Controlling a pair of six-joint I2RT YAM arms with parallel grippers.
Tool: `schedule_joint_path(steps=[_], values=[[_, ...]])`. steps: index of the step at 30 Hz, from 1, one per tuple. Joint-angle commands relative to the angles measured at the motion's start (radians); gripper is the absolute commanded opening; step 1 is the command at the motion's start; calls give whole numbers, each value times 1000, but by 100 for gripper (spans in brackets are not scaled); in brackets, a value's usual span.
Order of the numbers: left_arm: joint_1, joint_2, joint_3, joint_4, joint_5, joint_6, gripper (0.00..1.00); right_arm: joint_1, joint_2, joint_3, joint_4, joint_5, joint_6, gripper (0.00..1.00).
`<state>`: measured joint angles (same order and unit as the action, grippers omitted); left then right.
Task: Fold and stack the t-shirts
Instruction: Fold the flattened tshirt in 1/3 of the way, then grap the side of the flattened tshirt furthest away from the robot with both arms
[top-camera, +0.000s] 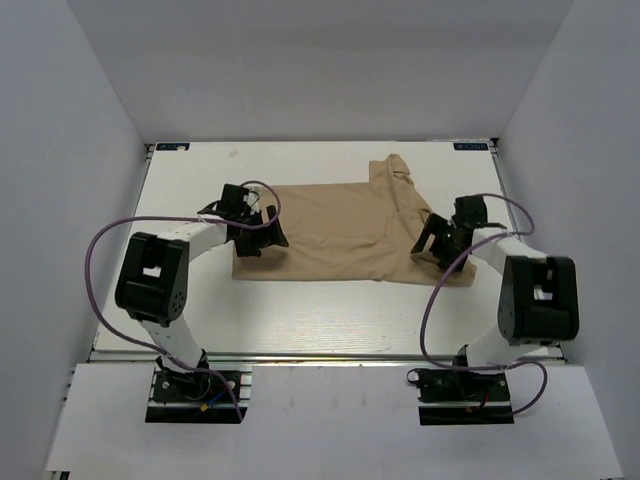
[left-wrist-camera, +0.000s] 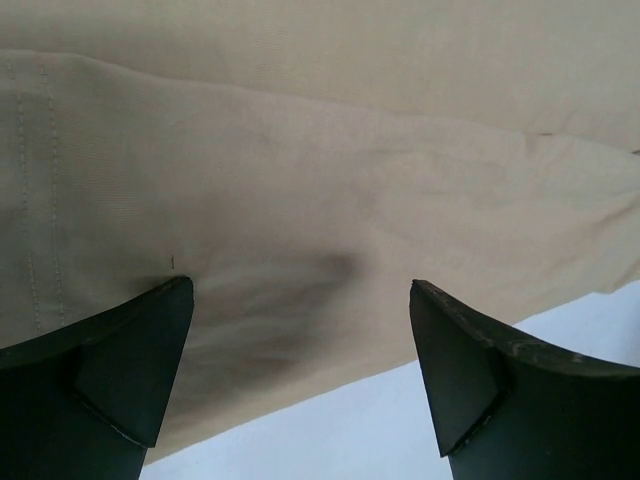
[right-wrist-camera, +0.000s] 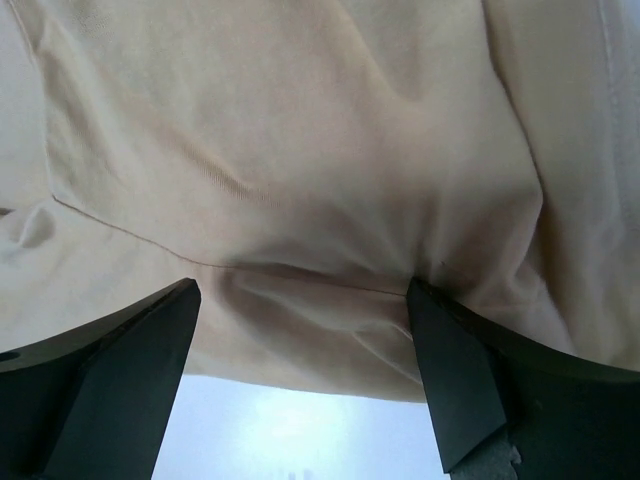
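Observation:
One plain tan t-shirt (top-camera: 340, 230) lies mostly flat on the white table (top-camera: 300, 320), with a folded, bunched part at its far right. My left gripper (top-camera: 262, 240) is open over the shirt's near left edge; in the left wrist view the fabric (left-wrist-camera: 300, 200) lies between and beyond the spread fingers. My right gripper (top-camera: 432, 247) is open over the shirt's near right edge; in the right wrist view wrinkled fabric (right-wrist-camera: 300, 180) with a seam lies between the spread fingers. Neither gripper holds cloth.
White walls enclose the table on the left, back and right. Purple cables (top-camera: 100, 250) loop from both arms. Bare table surface (top-camera: 300, 320) stretches between the shirt and the arm bases.

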<state>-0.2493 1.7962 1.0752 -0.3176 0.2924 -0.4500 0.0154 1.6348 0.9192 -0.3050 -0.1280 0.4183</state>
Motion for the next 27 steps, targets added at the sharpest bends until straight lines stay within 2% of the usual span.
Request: schedule_joint_path(steps=[1, 4, 6, 8, 9, 12, 13, 16, 17, 18, 19, 24, 27], values=[[-4, -128, -128, -170, -58, -30, 100, 8, -117, -205, -204, -45, 92, 90], [-13, -245, -167, -268, -78, -30, 100, 11, -283, -264, -302, 8, 80, 90], [-13, -293, -167, -299, -101, -30, 100, 18, -389, -238, -348, 4, 41, 90], [-13, -323, -108, -299, -124, -10, 100, 24, -417, -195, -341, -4, 1, 90], [-13, -336, -83, -299, -133, -10, 100, 26, -432, -124, -323, -13, -12, 90], [-4, -327, -3, -246, -195, 4, 100, 35, -397, -7, -252, -36, -50, 90], [16, -327, 24, -229, -196, 4, 100, 37, -365, 53, -237, -50, -58, 90], [25, -250, 115, -192, -350, -12, 100, 43, -226, 177, -142, -44, -50, 90], [25, -223, 147, -210, -351, -12, 100, 41, -193, 241, -126, -30, -52, 90], [36, -192, 176, -210, -364, 2, 100, 43, -159, 285, -144, 19, -49, 90], [47, -160, 240, -221, -364, 2, 100, 47, -85, 405, -154, 52, -55, 90], [88, 84, 422, -244, -374, 37, 100, 60, 227, 641, -203, 108, -134, 90], [99, 167, 544, -270, -418, 65, 100, 75, 367, 823, -273, 123, -197, 83]])
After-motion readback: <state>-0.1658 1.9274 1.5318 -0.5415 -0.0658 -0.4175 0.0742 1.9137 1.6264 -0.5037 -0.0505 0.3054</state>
